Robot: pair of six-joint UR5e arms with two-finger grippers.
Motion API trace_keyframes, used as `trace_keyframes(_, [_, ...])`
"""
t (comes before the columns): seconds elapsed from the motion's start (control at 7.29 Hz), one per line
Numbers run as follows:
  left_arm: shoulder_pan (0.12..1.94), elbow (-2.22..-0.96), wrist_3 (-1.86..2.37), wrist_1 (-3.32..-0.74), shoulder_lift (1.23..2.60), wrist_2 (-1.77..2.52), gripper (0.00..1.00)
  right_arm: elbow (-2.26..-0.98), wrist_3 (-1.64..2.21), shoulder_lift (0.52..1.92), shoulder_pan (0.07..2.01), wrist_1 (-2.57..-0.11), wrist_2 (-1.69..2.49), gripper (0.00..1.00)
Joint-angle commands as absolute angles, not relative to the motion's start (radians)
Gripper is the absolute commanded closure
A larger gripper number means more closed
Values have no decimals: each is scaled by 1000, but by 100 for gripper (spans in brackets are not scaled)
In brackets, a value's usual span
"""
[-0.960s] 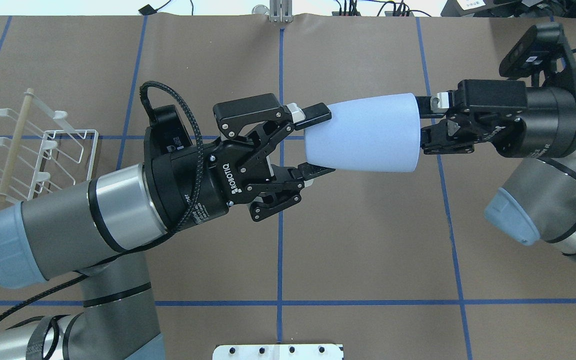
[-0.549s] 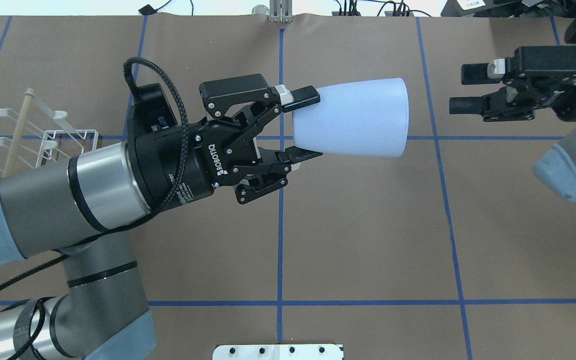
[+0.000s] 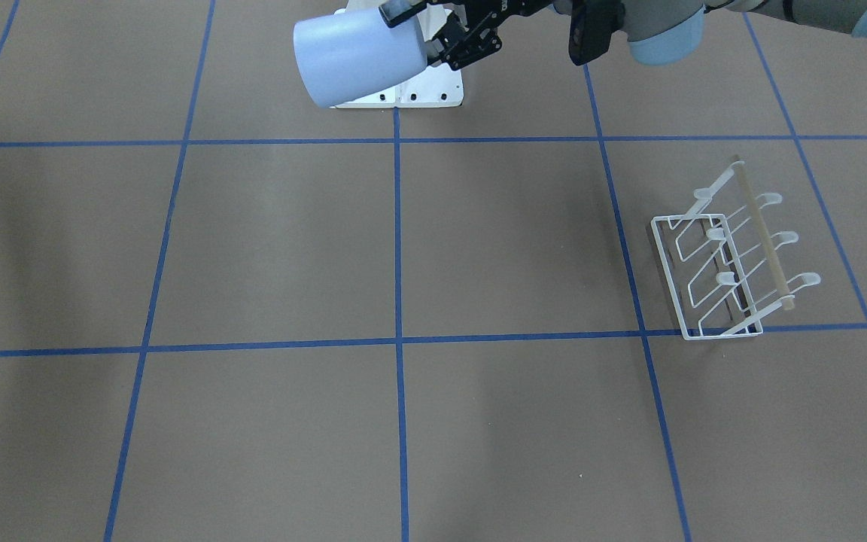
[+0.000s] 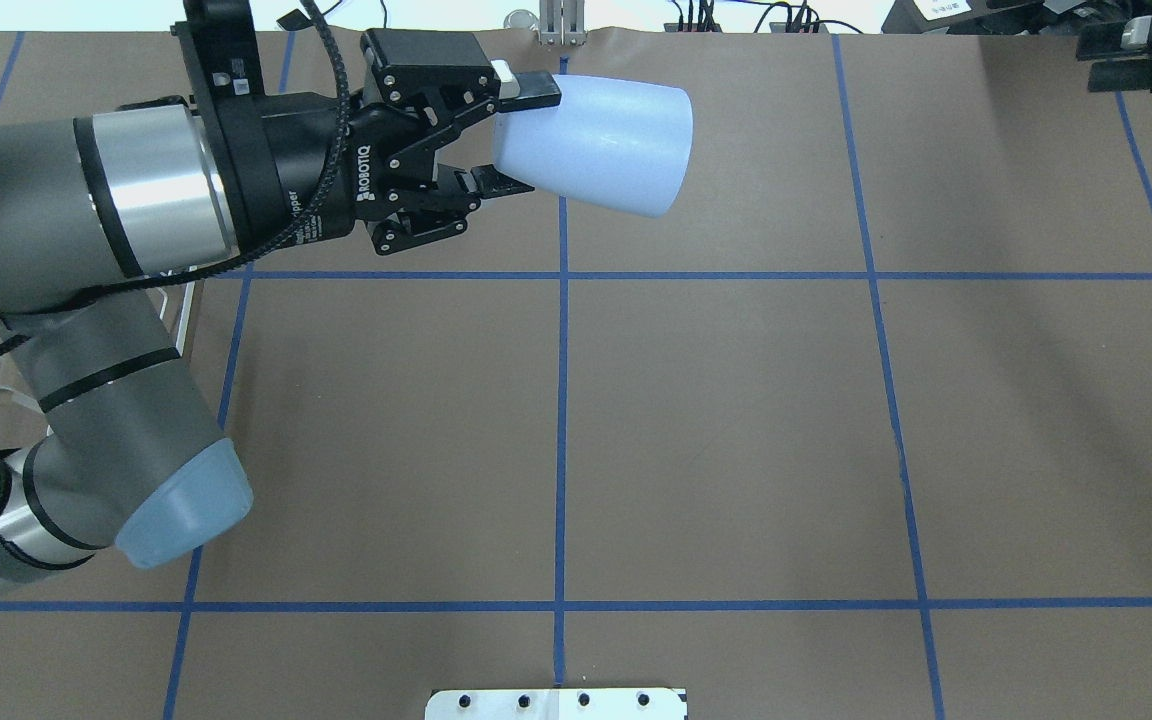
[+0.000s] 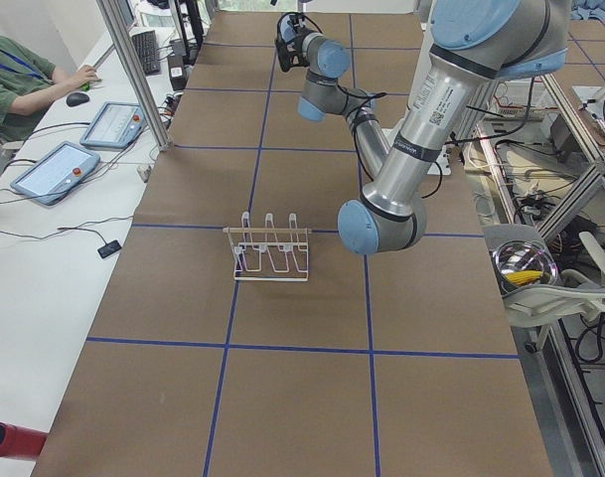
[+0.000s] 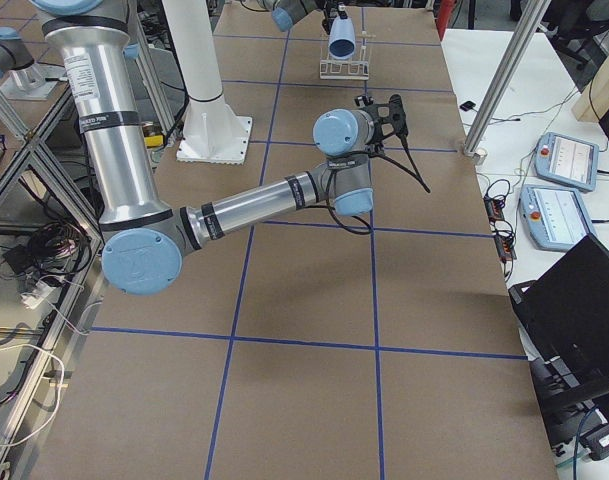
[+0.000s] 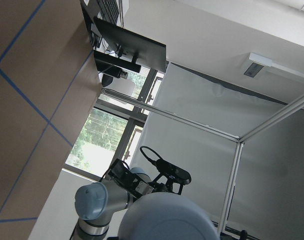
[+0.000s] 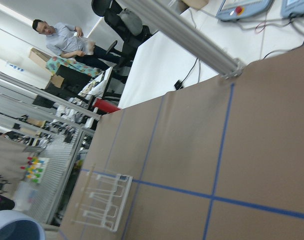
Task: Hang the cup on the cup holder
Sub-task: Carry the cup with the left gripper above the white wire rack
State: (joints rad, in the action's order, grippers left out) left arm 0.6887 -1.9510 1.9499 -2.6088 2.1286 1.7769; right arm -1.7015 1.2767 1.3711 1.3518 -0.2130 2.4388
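This is a robotics lab. Two industrial robot arms [image 6: 244, 205] stand at a desk [image 4: 736, 420] covered in brown paper and marked with a blue tape grid [image 4: 562, 400], among aluminium posts [image 5: 133, 70]. On the white side benches [image 5: 34, 298] are control tablets [image 5: 54, 171] and a laptop [image 6: 574, 300], and a seated person [image 5: 19, 84] works at one bench.

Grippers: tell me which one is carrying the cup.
The left gripper, clamped on the narrow end of the pale blue cup; the right gripper is open and empty.
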Motion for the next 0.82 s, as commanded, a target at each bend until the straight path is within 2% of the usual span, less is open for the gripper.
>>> trace_keyframes(0.0, [786,-1957,1702,-2353,2128,1880,100,-1687,799,1385,1397,-517,2293,0])
trace_keyframes(0.41, [924,-1962,1325,-2000,2128,1934,100,-1654,483,1466,1416,-699,2085,0])
trace_keyframes(0.69, [1006,-1954,1075,-1781,2129,1934,100,-1655,326,1470,1451,-919,2086,0])
